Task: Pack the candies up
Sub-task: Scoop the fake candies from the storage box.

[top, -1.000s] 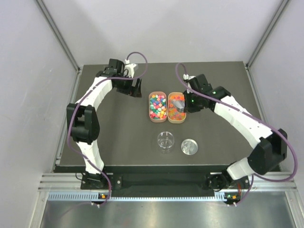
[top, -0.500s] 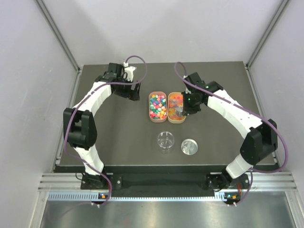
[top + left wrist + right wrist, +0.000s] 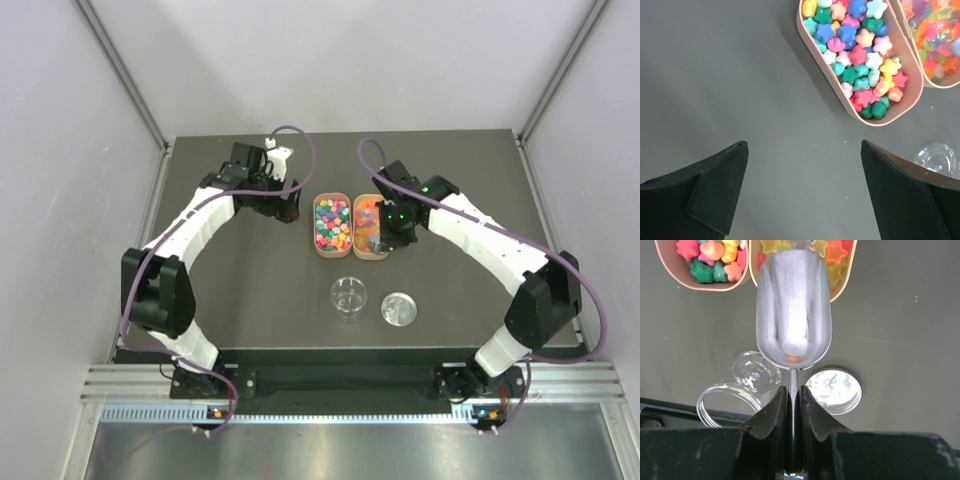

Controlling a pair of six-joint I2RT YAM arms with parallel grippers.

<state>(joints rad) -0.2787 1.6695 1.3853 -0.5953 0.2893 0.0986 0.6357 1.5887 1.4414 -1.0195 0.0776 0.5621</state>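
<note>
- Dark table (image 3: 250, 290) inside a pale-walled enclosure; we take the clear jar (image 3: 349, 297) near the table's middle as our reference.
- Progress, as we judge it: packing has barely begun. The jar looks empty, and its metal lid (image 3: 400, 308) lies flat just to the right of it, not fitted.
- Just beyond the jar sit two pink oval trays side by side, the left tray (image 3: 332, 256) and the right tray (image 3: 356, 248). Both are full.
- The candies (image 3: 860, 55) heap up in the left tray in mixed opaque colours. The right tray holds translucent orange and yellow pieces (image 3: 832, 252).
- The right gripper (image 3: 792, 392) is clamped on the handle of the metal scoop (image 3: 792, 310). The scoop's bowl reaches away from the jar, over the near end of the right tray. We see one orange piece at its base, otherwise bare metal.
- The right arm bows out to the right of the jar, wrist turned in above the tray's near end.
- The left gripper (image 3: 802, 145) stands at full spread, holding nothing, beyond and to the left of the jar, beside the left tray and above bare table.
- Remaining work: load the scoop, tip it into the jar, fit the lid.
</note>
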